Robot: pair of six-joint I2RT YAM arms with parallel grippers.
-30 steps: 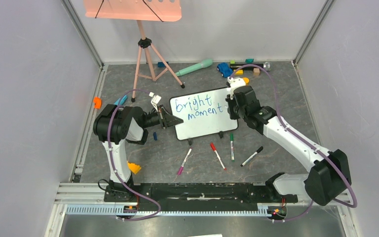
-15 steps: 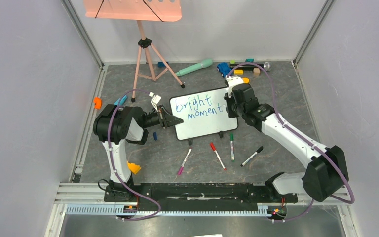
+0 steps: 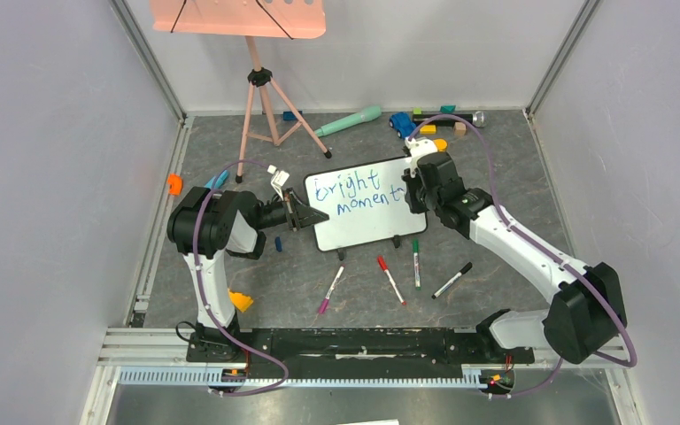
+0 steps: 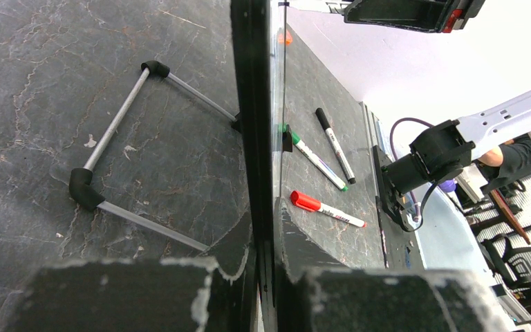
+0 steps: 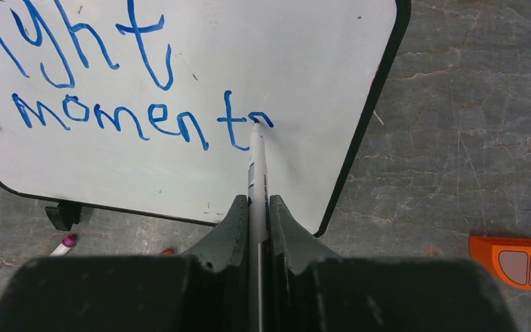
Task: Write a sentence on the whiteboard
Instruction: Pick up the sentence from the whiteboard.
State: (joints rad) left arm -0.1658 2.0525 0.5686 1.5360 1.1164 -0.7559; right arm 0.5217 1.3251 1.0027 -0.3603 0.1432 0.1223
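right wrist: right end effector (image 5: 256, 202) clamps marker (image 5: 256, 155), tip on whiteboard (image 5: 283, 62); left end effector (image 4: 266, 238) pinches its edge.

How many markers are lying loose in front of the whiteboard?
4, in a row: purple marker leftmost, then red marker, green marker and black marker rightmost. A fifth marker is in the right end effector, tip on the whiteboard; others may be hidden.

The right arm (image 3: 513, 243) has shifted slightly left at the whiteboard (image 3: 363, 228).
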